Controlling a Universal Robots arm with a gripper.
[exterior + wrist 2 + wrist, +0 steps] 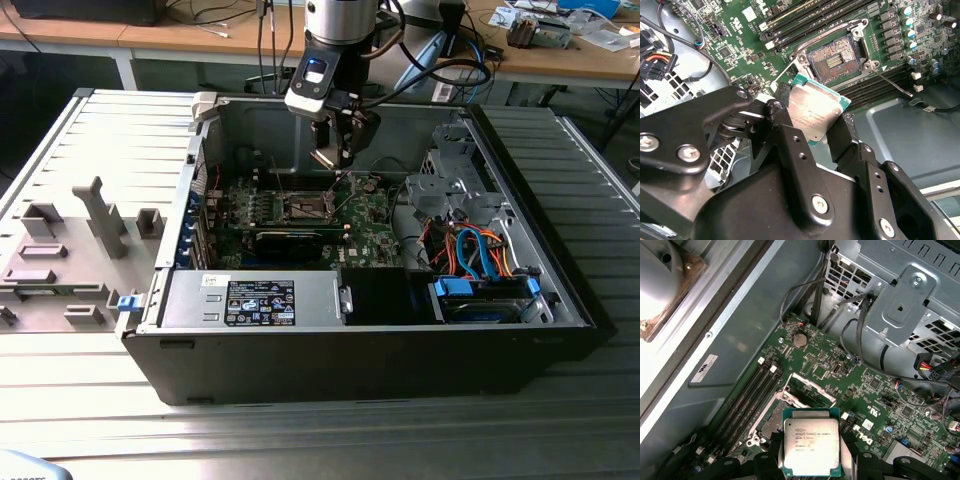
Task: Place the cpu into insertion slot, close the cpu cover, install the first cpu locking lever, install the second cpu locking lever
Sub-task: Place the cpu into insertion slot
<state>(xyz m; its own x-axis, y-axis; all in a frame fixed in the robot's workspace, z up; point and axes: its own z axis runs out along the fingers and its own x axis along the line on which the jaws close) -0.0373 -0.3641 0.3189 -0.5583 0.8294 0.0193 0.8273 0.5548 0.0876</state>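
- Jaws closed tight on the cpu (815, 112), pinching it by two opposite edges with its metal top bare to both wrist views. That's a firm-looking hold!
- Over on the exterior view's left, a grey tray of holders (60, 265) sits on the ribbed counter (300, 440), well apart from the action.
- Moving across, we have the open computer case (350, 365) with the green board (375, 220) lying flat inside it. The jaws hang just above that board.
- Mid-board is the insertion slot (835, 60), bare, with its gold contacts exposed. The chip is in the air near it and not seated.
- The cpu cover (809, 388) looks swung up beside the slot, and a thin locking lever (892, 82) juts free from one corner.
- Further right are the drive cage (450, 185) and the orange and blue cables (475, 250), both clear of the arm.
- Here's the danger: in the second wrist view the chip sits at an angle to the slot. If it comes down tilted or off-centre, a corner could dig into those contacts and bend them.
- An edge could also clip the raised cover on the way in, and that could twist the chip in the jaws.
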